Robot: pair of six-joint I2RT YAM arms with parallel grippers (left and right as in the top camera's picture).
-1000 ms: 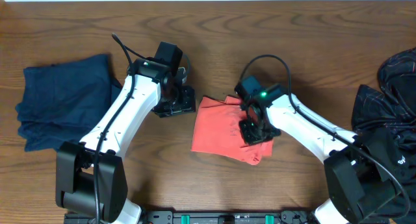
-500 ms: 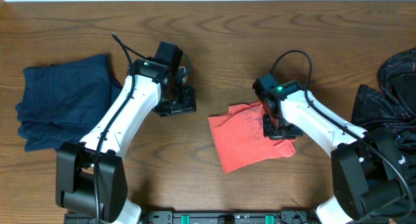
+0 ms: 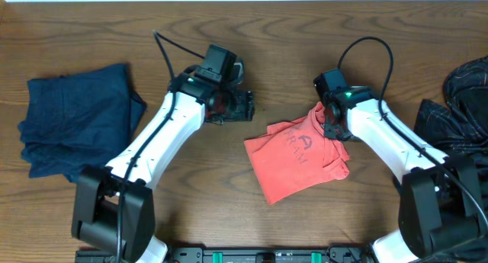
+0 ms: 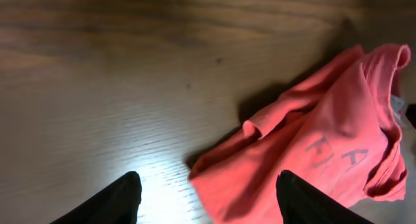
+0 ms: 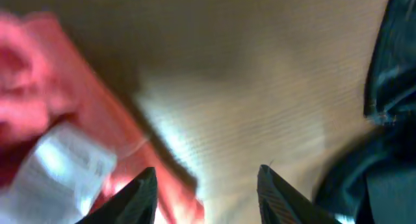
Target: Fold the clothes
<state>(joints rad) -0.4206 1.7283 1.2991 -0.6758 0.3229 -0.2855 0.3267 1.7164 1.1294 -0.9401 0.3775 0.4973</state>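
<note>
On table [image 3: 221, 194], crumpled red shirt [image 3: 296, 161]

Looks like a robotics lab or test bench, not a home. Two white robot arms, left arm [image 3: 152, 137] & right arm [image 3: 385, 133], rise from a black base rail [image 3: 252, 255] at the near edge of a wood-grain table [image 3: 305, 34]. Loose black cables [image 3: 366, 43] loop off the wrists, and there's a green status light [image 3: 345, 94] on the right one. Clothes sit in separate spots: folded navy garment [image 3: 72, 126] at left, red shirt [image 3: 297, 160] mid-table, dark heap [image 3: 457, 118] at right edge. Rest of the rm is out of frame.
</note>
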